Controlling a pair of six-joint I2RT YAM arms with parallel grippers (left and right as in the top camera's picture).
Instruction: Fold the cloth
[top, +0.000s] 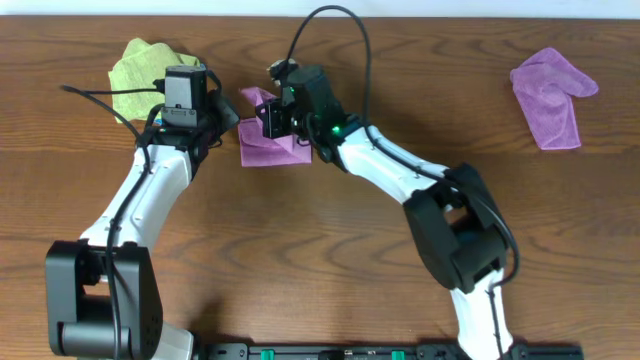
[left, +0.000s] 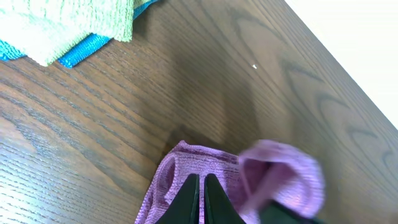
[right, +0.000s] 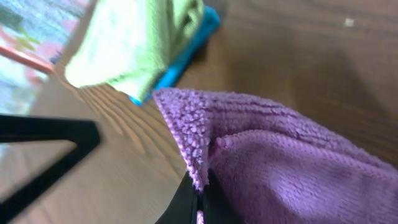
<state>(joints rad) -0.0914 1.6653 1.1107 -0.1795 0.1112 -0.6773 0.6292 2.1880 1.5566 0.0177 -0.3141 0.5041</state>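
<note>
From above we see the purple cloth (top: 265, 150) on the table (top: 330, 260), upper centre, between the left gripper (top: 228, 118) and the right gripper (top: 266, 124); a second purple cloth (top: 552, 95) (seen only here) lies upper right.

The left wrist view shows its fingers pressed together in the air, clear of the cloth.

The right wrist view shows its fingers pinching a raised corner, with the green cloth (right: 137, 37) behind.

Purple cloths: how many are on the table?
2. One purple cloth is near the centre, right of the green cloth; the other purple cloth lies alone at the right end.
</note>
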